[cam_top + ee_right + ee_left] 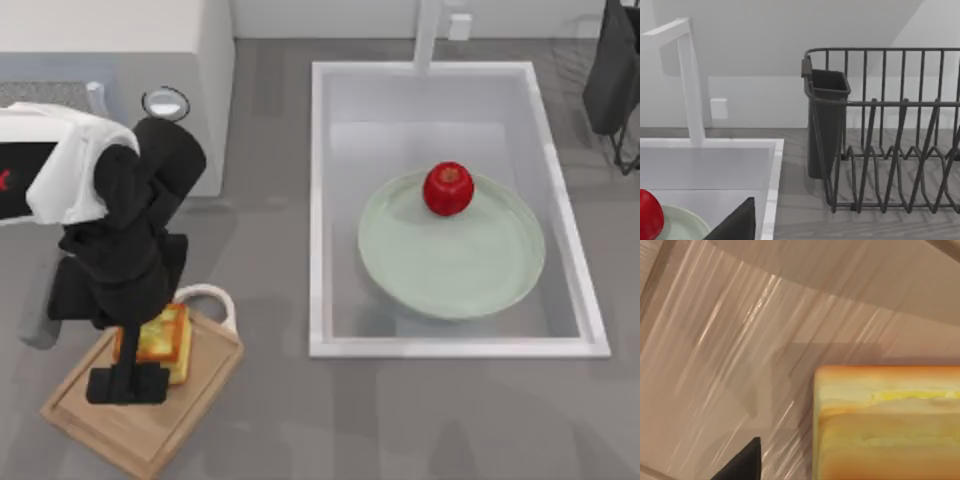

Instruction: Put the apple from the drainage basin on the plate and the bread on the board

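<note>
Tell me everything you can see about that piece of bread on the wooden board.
The bread is a thick square chunk with a toasted orange-golden top and pale yellow sides. It rests flat on the light wooden board, near the end with the white loop handle, at the table's left. The left gripper hangs right over it, partly hiding it from above. In the left wrist view its streaked golden side looms close, with wood grain beside it.

One apple, one bread

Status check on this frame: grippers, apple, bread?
Left gripper low over board, beside bread. Apple on plate inside drainage basin. Nothing blocking.
</note>
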Tool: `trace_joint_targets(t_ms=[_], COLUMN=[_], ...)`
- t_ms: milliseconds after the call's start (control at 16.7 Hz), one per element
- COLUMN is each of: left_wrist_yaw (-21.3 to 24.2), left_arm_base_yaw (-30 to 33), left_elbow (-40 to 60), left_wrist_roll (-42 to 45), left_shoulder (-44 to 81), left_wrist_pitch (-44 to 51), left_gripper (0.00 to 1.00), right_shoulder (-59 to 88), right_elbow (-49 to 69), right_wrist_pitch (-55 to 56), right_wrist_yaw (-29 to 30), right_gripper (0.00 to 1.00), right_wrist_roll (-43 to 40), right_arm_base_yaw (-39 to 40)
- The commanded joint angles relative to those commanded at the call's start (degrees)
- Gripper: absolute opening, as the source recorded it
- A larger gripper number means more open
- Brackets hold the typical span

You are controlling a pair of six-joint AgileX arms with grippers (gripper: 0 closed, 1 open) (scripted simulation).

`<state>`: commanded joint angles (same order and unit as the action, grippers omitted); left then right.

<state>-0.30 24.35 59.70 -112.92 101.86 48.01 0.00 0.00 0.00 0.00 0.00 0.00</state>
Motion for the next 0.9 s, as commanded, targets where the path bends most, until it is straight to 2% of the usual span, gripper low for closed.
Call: trace_joint_targets(t_ms=[240,480,660,900], left_wrist_yaw=[-0.1,-0.4,-0.4,0.0], left_arm_base_yaw=[-0.5,-3.1,-6.0,-10.6], left_elbow=[-0.6,-5.7,-12.7,-25.4], left_wrist_roll=[1.5,11.0,24.2,48.5], left_shoulder=[-1.7,-11.4,-23.2,-42.8], left_wrist_pitch=[-1.0,-6.1,-11.6,-19.6], left_gripper=[1.00,1.00,1.00,1.00], right_shoulder=[0.0,0.0,0.0,0.0], right_elbow=[0.0,0.0,0.0,0.0], right_wrist_pitch=[0.0,0.0,0.0,0.0], right_wrist_yaw=[0.0,0.0,0.0,0.0], right_gripper=[1.00,1.00,1.00,1.00], right_wrist_roll=[0.0,0.0,0.0,0.0], right_arm_base_yaw=[0.0,0.0,0.0,0.0])
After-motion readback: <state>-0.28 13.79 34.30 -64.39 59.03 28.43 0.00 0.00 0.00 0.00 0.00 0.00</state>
